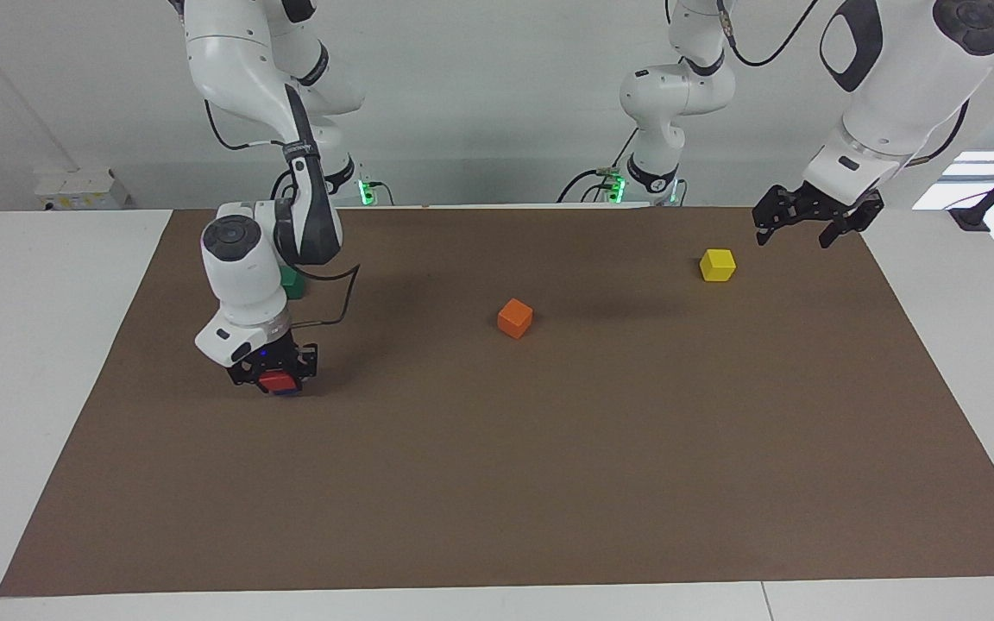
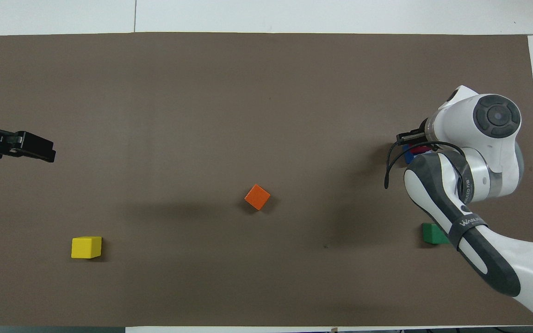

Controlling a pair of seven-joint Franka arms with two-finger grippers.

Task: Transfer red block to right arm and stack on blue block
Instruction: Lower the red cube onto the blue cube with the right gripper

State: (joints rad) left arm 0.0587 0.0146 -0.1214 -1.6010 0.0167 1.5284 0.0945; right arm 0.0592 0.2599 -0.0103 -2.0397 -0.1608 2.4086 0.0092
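Facing view: nearest the robots lie the green block [image 1: 292, 282], partly hidden by the right arm [image 1: 242, 259], and the yellow block [image 1: 717, 264], each toward its own end of the surface [image 1: 549, 448]. The left gripper [image 1: 814, 221] hangs in the air at the left arm's end, over the mat's edge just beside the yellow block, its fingers spread and holding nothing; this arm waits. The orange block [image 1: 514, 317] sits alone near the middle, farther out than the yellow one. Farther still, toward the right arm's end, the right gripper [image 1: 275, 375] points straight down with its fingers clenched on the red block [image 1: 274, 380]. A sliver of the blue block [image 1: 287, 392] shows directly beneath the red one; whether the two touch cannot be told.

Overhead view: the right arm [image 2: 474, 152] covers most of the stack, leaving only an edge of the red block [image 2: 418, 150] and a corner of the blue block [image 2: 408, 154] visible under the right gripper [image 2: 413, 143]. The green block [image 2: 433, 233] lies nearer the robots than that stack, the orange block [image 2: 257, 197] near the centre, the yellow block [image 2: 86, 247] toward the left arm's end, below the left gripper [image 2: 40, 150].
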